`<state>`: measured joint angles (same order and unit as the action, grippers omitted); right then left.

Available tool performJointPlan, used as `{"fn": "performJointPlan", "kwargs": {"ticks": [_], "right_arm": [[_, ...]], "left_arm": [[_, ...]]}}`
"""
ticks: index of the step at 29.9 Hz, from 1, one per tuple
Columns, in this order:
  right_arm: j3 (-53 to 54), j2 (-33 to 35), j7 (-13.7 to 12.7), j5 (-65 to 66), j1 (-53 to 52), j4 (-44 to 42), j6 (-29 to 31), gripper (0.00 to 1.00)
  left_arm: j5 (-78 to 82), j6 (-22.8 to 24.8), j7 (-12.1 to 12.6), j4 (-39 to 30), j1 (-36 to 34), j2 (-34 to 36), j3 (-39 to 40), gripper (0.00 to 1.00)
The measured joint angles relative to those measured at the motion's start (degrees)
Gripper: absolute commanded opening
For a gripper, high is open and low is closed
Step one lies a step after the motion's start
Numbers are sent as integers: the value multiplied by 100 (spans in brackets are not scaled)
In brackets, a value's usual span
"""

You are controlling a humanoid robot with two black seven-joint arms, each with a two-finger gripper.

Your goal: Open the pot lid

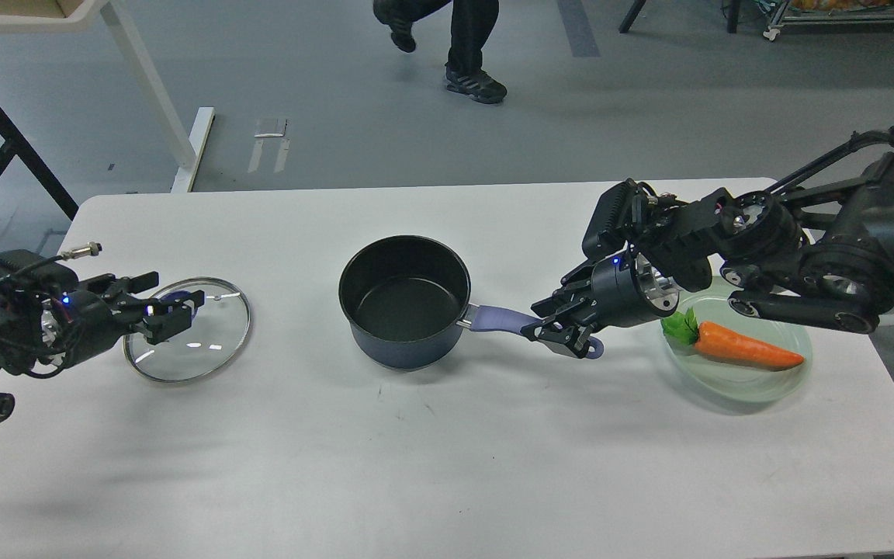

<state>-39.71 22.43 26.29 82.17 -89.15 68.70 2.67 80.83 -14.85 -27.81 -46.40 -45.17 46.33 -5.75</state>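
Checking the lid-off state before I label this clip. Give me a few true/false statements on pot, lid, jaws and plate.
1. The lid sits on the pot. False: it lies flat on the table, left of the uncovered pot.
2. The right gripper is at the pot's handle. True.
3. The carrot lies inside the pot. False: it lies on the green plate.
4. The left gripper has its jaws over the lid's knob area. True.
5. The pot is empty. True.
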Motion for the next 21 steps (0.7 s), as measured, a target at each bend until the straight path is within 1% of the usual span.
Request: {"fn": "performJointPlan", "kwargs": {"ticks": [1,3,4,7,8,11,16,19,21], "right_arm": [[17,31,2,0,0,18,-5,83],[99,75,11,-2,0,40,-9,92],[167,111,14,-7,0,49,-12,94],[469,277,17,-40,23,59,-30,94],[605,363,18,-92,36,59,-45,96],[1014,663,17,-424,132,45,-99,96],[1765,1211,18,-803,535,57,-348,98],[2576,1618,13,-892,913,42,-492,99],[3314,1888,9,-1134,1265,8,-529,99]], "left_arm": [[-239,8,-8,-1,-44,19,1,99],[-731,37,-15,-1,-177,55,-2,99],[-927,59,-16,-1,-234,64,-11,99],[-1482,156,-18,-1,-372,73,-5,99],[-1669,195,-18,-1,-420,74,5,99],[-2316,344,-18,-1,-647,78,19,99],[-3449,921,-19,19,-976,30,20,99],[-4109,1072,-19,24,-1050,-33,90,99],[-4671,1122,12,36,-1065,-165,221,99]]}}
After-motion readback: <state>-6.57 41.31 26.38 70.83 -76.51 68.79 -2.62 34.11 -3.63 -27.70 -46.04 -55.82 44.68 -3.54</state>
